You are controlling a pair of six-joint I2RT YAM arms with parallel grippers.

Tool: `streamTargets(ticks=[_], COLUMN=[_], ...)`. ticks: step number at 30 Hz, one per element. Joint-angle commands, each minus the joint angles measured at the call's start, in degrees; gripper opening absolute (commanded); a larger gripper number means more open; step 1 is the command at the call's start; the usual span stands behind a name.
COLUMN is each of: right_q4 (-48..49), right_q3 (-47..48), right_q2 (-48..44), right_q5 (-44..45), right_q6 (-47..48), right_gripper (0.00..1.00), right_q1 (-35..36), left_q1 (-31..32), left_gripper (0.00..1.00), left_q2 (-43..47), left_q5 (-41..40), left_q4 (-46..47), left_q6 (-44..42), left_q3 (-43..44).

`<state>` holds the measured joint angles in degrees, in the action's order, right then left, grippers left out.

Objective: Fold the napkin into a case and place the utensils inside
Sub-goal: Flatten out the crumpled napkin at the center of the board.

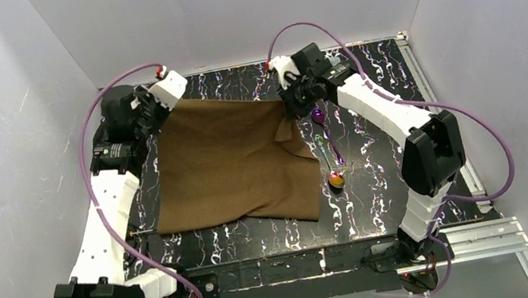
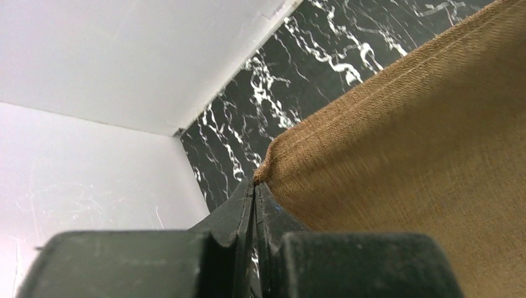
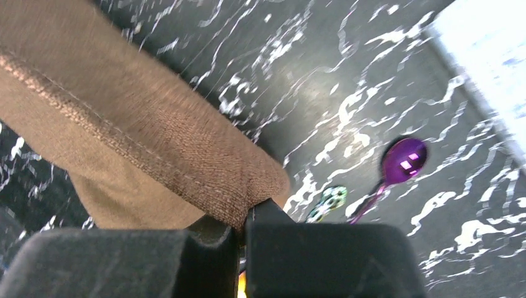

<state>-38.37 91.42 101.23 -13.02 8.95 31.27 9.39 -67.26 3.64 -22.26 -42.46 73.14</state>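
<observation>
The left gripper (image 2: 255,186) and right gripper (image 3: 247,217) each pinch one far corner of the plain brown cloth napkin (image 1: 235,162); the sheet lies nearward of both fingertips.

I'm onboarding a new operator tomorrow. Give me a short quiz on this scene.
1. True or false: the left end effector and the right end effector each pinch a far corner of the napkin.
2. Whose head lies nearer the right end effector? A) the purple-headed utensil B) the gold-orange-headed utensil
3. Fill in: both utensils lie off the napkin's ____ side.
Key: 1 true; 2 A; 3 right.
</observation>
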Motion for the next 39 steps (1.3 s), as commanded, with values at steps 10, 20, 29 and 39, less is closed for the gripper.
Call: streamTargets(ticks=[10, 20, 29, 39], right_q4=[15.4, 10.0, 11.4, 8.0], right_q3=[38.5, 5.5, -30.0, -27.1], right_q2=[9.2, -9.5, -17.5, -18.4], right_q5=[9.6, 6.3, 3.3, 3.0], right_q6=[-3.8, 0.4, -9.2, -10.4], right_gripper=[0.01, 0.01, 0.01, 0.75], right_q1=[-4.5, 4.3, 16.1, 15.3], left_q1=[-1.9, -2.0, -2.2, -2.8], left_gripper=[0.0, 0.0, 0.0, 0.0], left_q2=[-21.9, 1.6, 11.8, 16.3], left_q5=[0.7, 12.2, 16.2, 9.0], left_q4=[5.8, 0.5, -19.2, -22.2], left_q6=[4.4, -4.4, -15.0, -21.4], left_q3=[36.9, 6.0, -23.5, -33.4])
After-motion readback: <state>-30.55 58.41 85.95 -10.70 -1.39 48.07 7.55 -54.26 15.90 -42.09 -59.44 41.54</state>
